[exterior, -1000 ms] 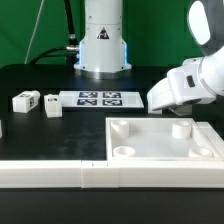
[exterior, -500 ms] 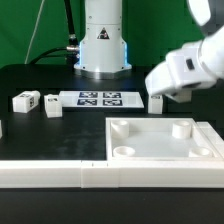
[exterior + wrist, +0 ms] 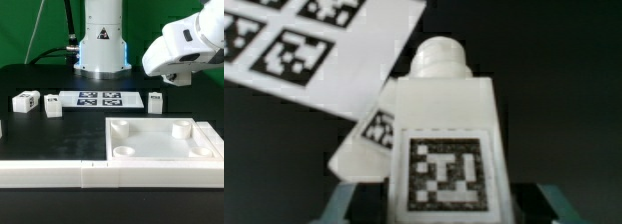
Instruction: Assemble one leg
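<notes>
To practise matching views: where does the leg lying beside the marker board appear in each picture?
Exterior view: the leg lies past the end of the marker board, toward the exterior view's right.
Wrist view: the leg is left of the middle, partly hidden behind the held leg.
Shared landmark: the marker board.

no readable text, only square tags [image 3: 441, 172] on leg [image 3: 439, 100], marker board [image 3: 304, 45]

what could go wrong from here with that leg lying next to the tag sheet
1. The leg lies on its side under the raised hand, which holds another leg; an off-centre descent could knock it away.
2. It sits close to the marker board, so a finger might catch the board's edge.
3. A knocked leg could roll against the white tray piece nearby.
</notes>
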`<state>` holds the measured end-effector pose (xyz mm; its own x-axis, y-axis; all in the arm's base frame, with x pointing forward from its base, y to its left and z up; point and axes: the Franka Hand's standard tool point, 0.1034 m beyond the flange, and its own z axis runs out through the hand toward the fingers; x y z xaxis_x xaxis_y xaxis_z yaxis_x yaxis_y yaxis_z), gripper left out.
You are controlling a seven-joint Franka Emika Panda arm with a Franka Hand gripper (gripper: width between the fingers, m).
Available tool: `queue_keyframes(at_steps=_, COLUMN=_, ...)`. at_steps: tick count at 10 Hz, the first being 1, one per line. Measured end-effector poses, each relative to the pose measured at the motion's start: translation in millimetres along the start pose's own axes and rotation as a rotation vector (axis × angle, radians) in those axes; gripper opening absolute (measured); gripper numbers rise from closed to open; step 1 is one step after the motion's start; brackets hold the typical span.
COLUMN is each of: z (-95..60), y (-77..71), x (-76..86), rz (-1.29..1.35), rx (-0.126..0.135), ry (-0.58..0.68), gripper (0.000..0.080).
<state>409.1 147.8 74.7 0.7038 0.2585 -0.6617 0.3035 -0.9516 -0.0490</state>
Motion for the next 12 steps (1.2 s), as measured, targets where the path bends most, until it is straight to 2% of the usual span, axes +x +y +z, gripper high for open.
queue_keyframes(at_steps=2, z=-0.9, y=3.1, x=0.5, rz=0.006, rx=-0.007, ry=0.161, gripper=0.0291)
queue_keyframes(at_steps=3, z=-9.6, y=15.7, x=12.2, rz=-0.017, rx=-0.005, ry=0.274, gripper=0.0291)
queue_keyframes(at_steps=4, z=-18.1, y=26.8, x=12.5, rz=-0.001, rx=-0.004, ry=0.362, gripper=0.0291)
queue_keyframes(at_steps=5, z=-28.3, y=44.4, x=4.2, rz=0.013, rx=-0.001, ry=0.443, gripper=0.0291)
queue_keyframes(at_steps=6, z=-33.8, y=61.5, x=-7.2, rz=0.057, rx=0.016, ry=0.493, gripper=0.0291)
queue_keyframes(at_steps=8, z=-36.3, y=62.6, x=0.7, rz=0.056, rx=-0.008, ry=0.705, gripper=0.0291)
queue_keyframes(at_steps=10, z=-36.1, y=65.0, x=1.4, rz=0.053, rx=-0.027, ry=0.854, gripper=0.0291)
queue_keyframes(at_steps=12, z=-49.8, y=63.5, x=12.3, rz=0.023, rx=-0.062, ry=1.065, gripper=0.0291)
